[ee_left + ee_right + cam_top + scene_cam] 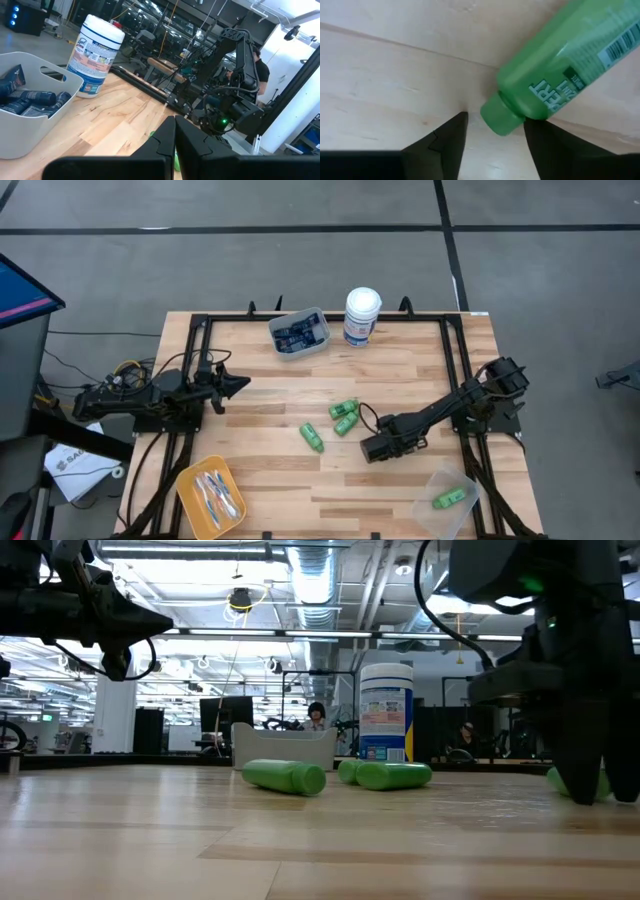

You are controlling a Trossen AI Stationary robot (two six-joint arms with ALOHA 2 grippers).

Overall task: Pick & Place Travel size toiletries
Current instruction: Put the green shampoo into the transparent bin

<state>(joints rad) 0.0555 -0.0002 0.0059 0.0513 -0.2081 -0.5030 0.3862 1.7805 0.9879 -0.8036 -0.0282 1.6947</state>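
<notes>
Three bright green little bottles [343, 409] [346, 424] [312, 437] lie on their sides mid-table. A further green bottle [555, 75] lies flat under my right gripper [495, 119]. That gripper is open and points down at the table, one finger on each side of the bottle's cap [495, 115]. In the low view this bottle [570, 783] shows between the fingers. Another green bottle [450, 498] lies in a clear tray [432, 515]. My left gripper [238, 385] is shut and hovers over the table's left side. My right gripper stands astride the bottle's cap end [512, 112] from above, with the bottle flat on the table. One finger [540, 135] is right against the bottle's shoulder; whether it touches, I cannot tell.
A grey bin [310, 345] of dark navy tubes [296, 333] and a tall white canister [362, 317] stand at the far edge. An orange tray [190, 480] with toothbrushes [218, 498] sits near-left. Black rails [455, 360] frame the table.
</notes>
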